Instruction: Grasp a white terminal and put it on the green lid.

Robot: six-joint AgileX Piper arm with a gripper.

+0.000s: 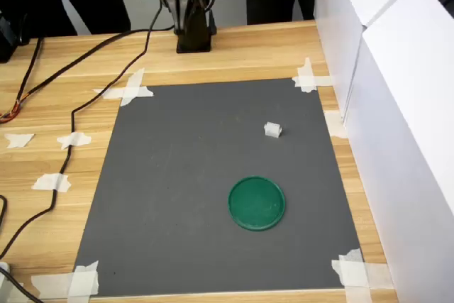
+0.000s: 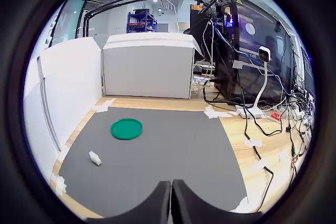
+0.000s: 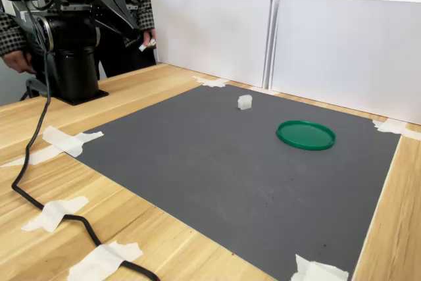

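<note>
White terminal: the white terminal sits alone on the grey mat, toward the first exterior view's right and nearer the arm's end of the mat than the lid.
Green lid: the green lid lies flat on the same mat, near the terminal but apart from it; nothing rests on it.
Mat: it is taped at its corners to the wooden table with white tape.
Gripper: the gripper appears in the wrist view as two dark fingers pressed together with only a thin seam between them, clenched and holding nothing; in the first exterior view its black fingers also show closed and empty.
Arm: the arm stands folded on its black base at the far table edge in the first exterior view, well apart from the terminal and lid.
Cable: a black cable runs across the wood beside the mat.
Walls: white panels stand along the table's edge on the first exterior view's right.
People: people in dark clothes stand behind the arm, cut off by the edges of both exterior views.
</note>
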